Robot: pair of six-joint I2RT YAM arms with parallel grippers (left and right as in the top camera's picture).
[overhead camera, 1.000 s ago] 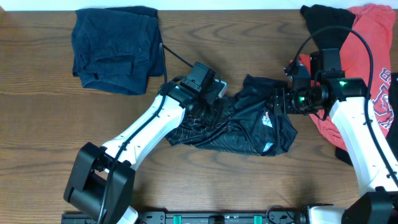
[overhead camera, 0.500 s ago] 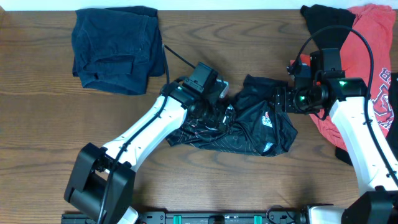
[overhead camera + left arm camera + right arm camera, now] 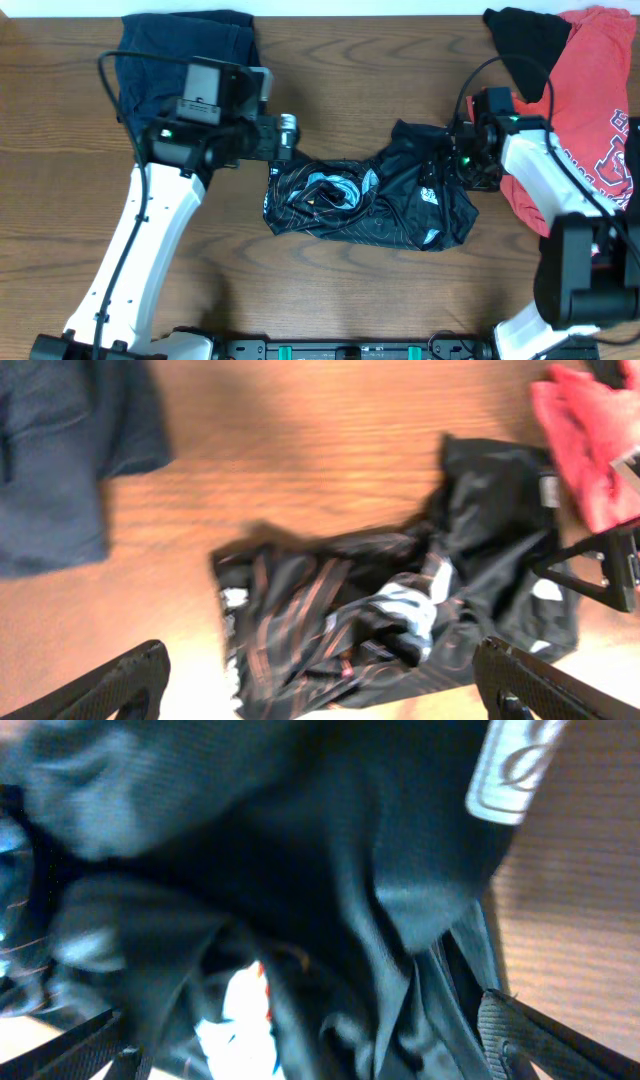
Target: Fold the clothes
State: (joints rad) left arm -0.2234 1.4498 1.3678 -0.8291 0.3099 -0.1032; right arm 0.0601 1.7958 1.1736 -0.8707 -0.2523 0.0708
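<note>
Clearly the flattening step is in hand: the black sports shirt [image 3: 370, 200] lies crumpled in the middle of the bench [image 3: 350, 80]. The left tool [image 3: 288, 135] hovers spread and empty off its 10 o'clock corner; the right tool [image 3: 452, 160], also spread, sits close against cloth at the 2 o'clock edge. Next, I judge, the right must pinch a hem and draw outward. Bare wood lies toward 6 o'clock; the red T-shirt [image 3: 580, 90] crowds 3 o'clock, a dark blue garment [image 3: 150, 40] 11
</note>
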